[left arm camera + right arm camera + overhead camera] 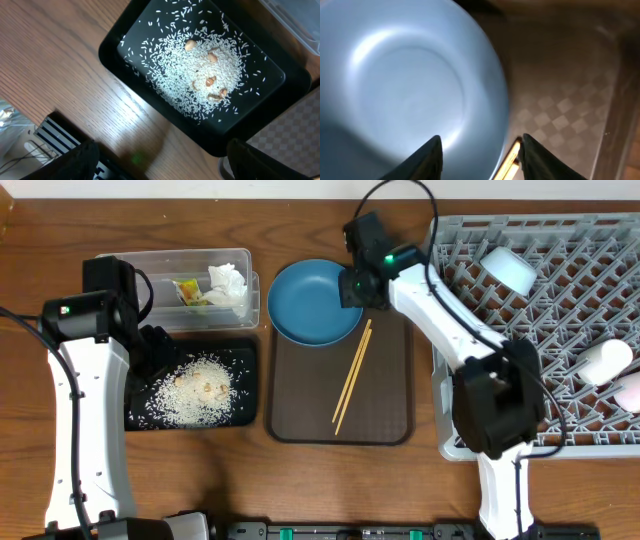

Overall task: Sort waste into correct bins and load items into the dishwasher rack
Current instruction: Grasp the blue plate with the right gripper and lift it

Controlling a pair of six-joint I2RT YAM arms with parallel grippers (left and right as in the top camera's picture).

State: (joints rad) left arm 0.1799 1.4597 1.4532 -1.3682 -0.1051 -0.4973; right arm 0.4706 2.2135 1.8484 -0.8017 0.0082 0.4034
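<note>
Gripping the large dark blue plate (315, 300), at the corner of the brown serving tray (385, 380), needs a deep bite: right gripper (481, 142) jaws stand apart astride its rim. Close squarely before lifting. Left gripper (162, 162) jaws gape too.

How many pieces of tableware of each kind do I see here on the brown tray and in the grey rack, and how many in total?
blue plate: 1
bowl: 1
cups: 2, the white cup and the pinkish cup
chopsticks: 2
Total: 6
</note>
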